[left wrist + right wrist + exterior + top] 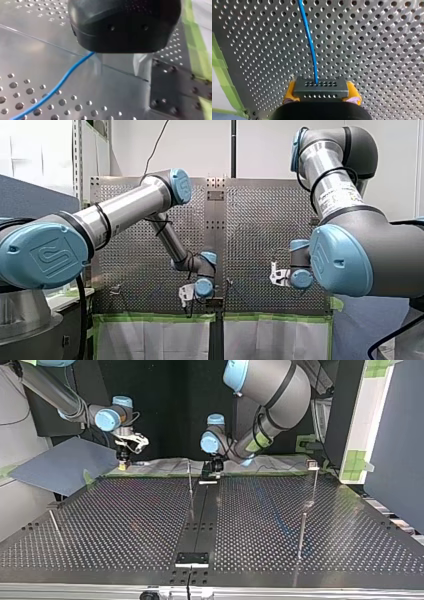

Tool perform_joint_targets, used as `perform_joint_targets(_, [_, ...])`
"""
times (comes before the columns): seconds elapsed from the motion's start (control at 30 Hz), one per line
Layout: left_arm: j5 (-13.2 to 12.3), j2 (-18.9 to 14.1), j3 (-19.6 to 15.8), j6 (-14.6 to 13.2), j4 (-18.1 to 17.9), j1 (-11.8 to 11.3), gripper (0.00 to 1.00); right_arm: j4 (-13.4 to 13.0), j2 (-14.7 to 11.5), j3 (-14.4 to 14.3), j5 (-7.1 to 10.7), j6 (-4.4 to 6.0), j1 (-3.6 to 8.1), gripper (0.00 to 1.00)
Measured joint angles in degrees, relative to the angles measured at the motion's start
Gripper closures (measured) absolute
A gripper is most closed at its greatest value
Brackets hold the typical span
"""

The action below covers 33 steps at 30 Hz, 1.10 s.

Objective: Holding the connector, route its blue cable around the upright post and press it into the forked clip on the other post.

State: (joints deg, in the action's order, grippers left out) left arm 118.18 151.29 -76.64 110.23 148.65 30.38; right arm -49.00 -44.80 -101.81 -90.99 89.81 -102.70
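In the right wrist view my right gripper (322, 97) has its yellow pads (290, 90) shut on a dark connector (320, 87) with rows of small holes. The blue cable (309, 42) leaves the connector and runs straight ahead over the perforated table. In the left wrist view my left gripper (121, 72) is open just above the table, its pale metal fingers (143, 67) apart with bare table between them. The blue cable (57, 87) passes beside one finger and trails away. At the top view's right, a thin post (314, 482) carries a small block on top.
More thin upright posts (190, 480) (301, 532) (55, 525) stand on the perforated table (125, 530). A dark centre strip (200, 520) holds a small plate (192, 559). Green tape (155, 318) edges the table in the front view. A grey board (60, 467) lies at the top view's left.
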Motion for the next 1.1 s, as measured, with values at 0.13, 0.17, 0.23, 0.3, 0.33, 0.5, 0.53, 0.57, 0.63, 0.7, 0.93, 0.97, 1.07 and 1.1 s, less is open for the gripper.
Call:
perform_joint_targets(0.13, [0.0,-0.4,-1.6,-2.2,-0.7,0.5,0.04,0.0,0.1,0.0,0.34,0.13,-0.28,1.00])
perform_joint_targets(0.17, [-0.2,-0.6,-1.8,-2.6,-0.9,0.7,0.04,0.0,0.1,0.0,0.41,0.16,-0.33,1.00])
perform_joint_targets(0.23, [-0.8,-1.3,-2.5,-3.5,-1.3,1.2,0.04,0.0,0.1,0.0,0.53,0.19,-0.41,1.00])
perform_joint_targets(0.3, [-1.7,-2.1,-3.4,-4.5,-2.0,1.6,0.04,0.0,0.1,0.0,0.58,0.20,-0.47,1.00])
perform_joint_targets(0.33, [-2.1,-2.5,-3.8,-5.0,-2.3,1.7,0.04,0.0,0.1,0.0,0.61,0.21,-0.49,1.00])
perform_joint_targets(0.5, [-3.8,-4.9,-6.1,-7.3,-4.4,2.5,0.04,0.1,0.2,0.0,0.80,0.28,-0.61,1.00])
perform_joint_targets(0.53, [-4.0,-5.3,-6.5,-7.8,-4.6,2.7,0.04,0.1,0.2,0.0,0.88,0.30,-0.65,1.00])
perform_joint_targets(0.57, [-4.0,-5.7,-6.9,-8.2,-4.7,2.9,0.04,0.1,0.2,0.0,0.94,0.32,-0.68,1.00])
perform_joint_targets(0.63, [-4.2,-6.6,-7.9,-8.9,-4.9,3.4,0.04,0.1,0.3,0.0,1.01,0.35,-0.74,1.00])
perform_joint_targets(0.7, [-4.2,-7.1,-8.8,-9.3,-4.9,3.9,0.04,0.1,0.3,0.0,1.04,0.37,-0.79,1.00])
perform_joint_targets(0.93, [-3.9,-7.4,-10.6,-9.8,-5.0,5.8,0.04,0.1,0.9,0.0,1.34,0.57,-0.90,1.00])
perform_joint_targets(0.97, [-3.8,-7.5,-10.6,-9.8,-4.9,6.1,0.04,0.1,1.0,0.0,1.36,0.59,-0.91,1.00])
perform_joint_targets(1.07, [-3.3,-7.5,-10.7,-9.9,-4.9,6.9,0.04,-0.1,1.3,0.0,1.40,0.63,-0.93,1.00])
perform_joint_targets(1.1, [-3.2,-7.5,-10.7,-9.9,-5.0,7.2,0.04,-0.1,1.3,0.0,1.41,0.64,-0.93,1.00])
